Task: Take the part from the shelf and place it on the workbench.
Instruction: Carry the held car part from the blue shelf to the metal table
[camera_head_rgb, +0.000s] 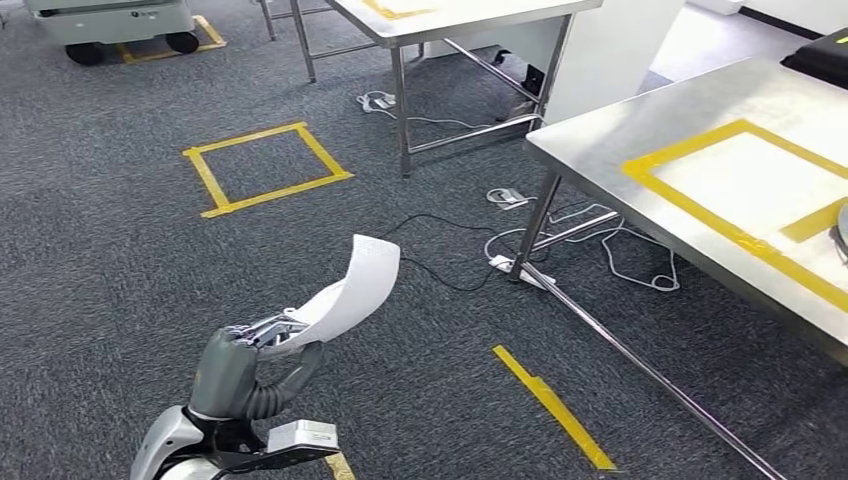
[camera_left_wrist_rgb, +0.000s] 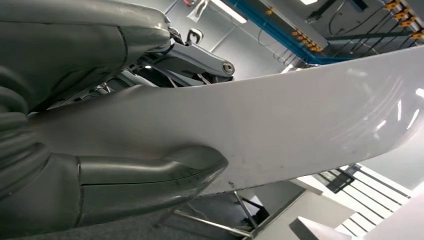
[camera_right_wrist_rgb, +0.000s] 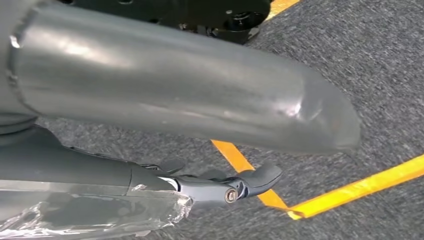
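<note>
The part (camera_head_rgb: 355, 290) is a thin, white, curved panel. My left hand (camera_head_rgb: 245, 365) grips its lower end at the lower left of the head view, above the grey carpet, and the panel's free end rises up and to the right. In the left wrist view the grey thumb (camera_left_wrist_rgb: 150, 180) presses on the part (camera_left_wrist_rgb: 280, 125). The steel workbench (camera_head_rgb: 640, 120), marked with a yellow tape rectangle, stands to the right, well apart from the part. My right hand (camera_right_wrist_rgb: 190, 105) hangs over the carpet with its thumb and dark fingers (camera_right_wrist_rgb: 225, 187) apart, holding nothing.
A second steel table (camera_head_rgb: 470, 15) stands at the back. On the floor are a yellow tape square (camera_head_rgb: 265, 165), a yellow strip (camera_head_rgb: 555, 405), and cables with a power strip (camera_head_rgb: 520, 265) by the workbench leg. A wheeled cart (camera_head_rgb: 120, 25) sits far left. A dark device (camera_head_rgb: 825, 55) rests on the workbench's far corner.
</note>
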